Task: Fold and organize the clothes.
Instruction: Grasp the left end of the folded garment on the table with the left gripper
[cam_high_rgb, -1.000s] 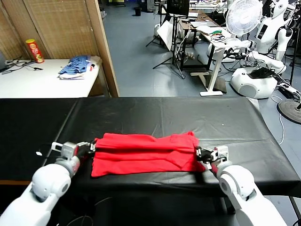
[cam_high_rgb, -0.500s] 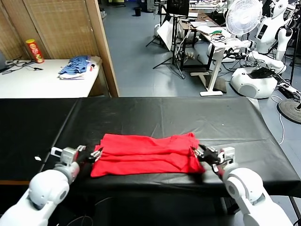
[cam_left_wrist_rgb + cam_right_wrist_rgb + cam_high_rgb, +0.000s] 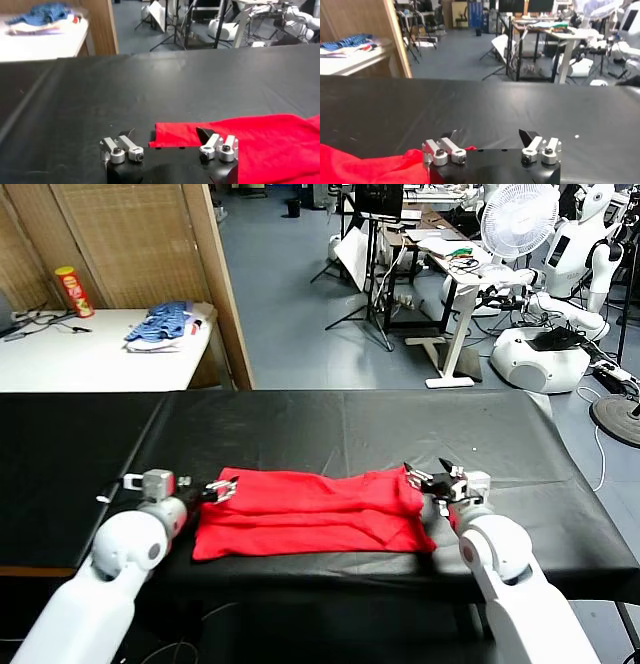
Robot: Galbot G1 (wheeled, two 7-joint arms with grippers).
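folding red t-shirt [image 3: 310, 512] on black table [image 3: 400, 424]: left gripper [image 3: 222, 487], right gripper [image 3: 430, 478] both wide, empty; regrip 2 end hems evenly, lift together.

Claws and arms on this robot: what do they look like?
Both arms are glossy white, rounded shells. The left claw and right claw share one build: a black base block, silver metal finger links with round bolt heads, and black pointed fingertips. A cable and round markings visible.

left gripper [image 3: 168, 150] jaws apart, red T-shirt [image 3: 240, 137] corner
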